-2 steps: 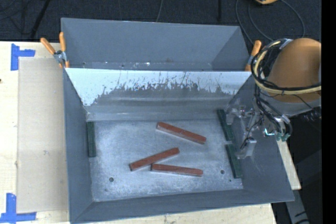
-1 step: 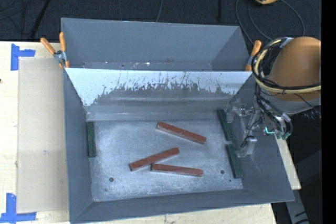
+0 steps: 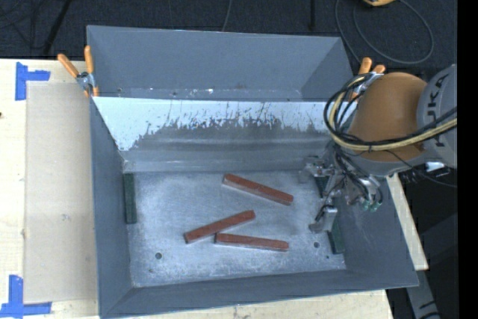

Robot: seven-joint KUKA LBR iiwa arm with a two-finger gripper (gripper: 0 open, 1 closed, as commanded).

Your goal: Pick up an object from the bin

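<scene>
My claw [image 3: 324,219]: can't tell if it's apart or together. Nearest brown bar [image 3: 252,241] sits near, to its left in view and slightly lower, long axis running roughly toward the claw.

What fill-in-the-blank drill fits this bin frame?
1. The grey bin holds ___ reddish-brown bars.
2. The gripper hangs at the view's ___ side of the bin.
3. The bar against the view's left wall is dark ___.
Missing: three; right; green.
</scene>
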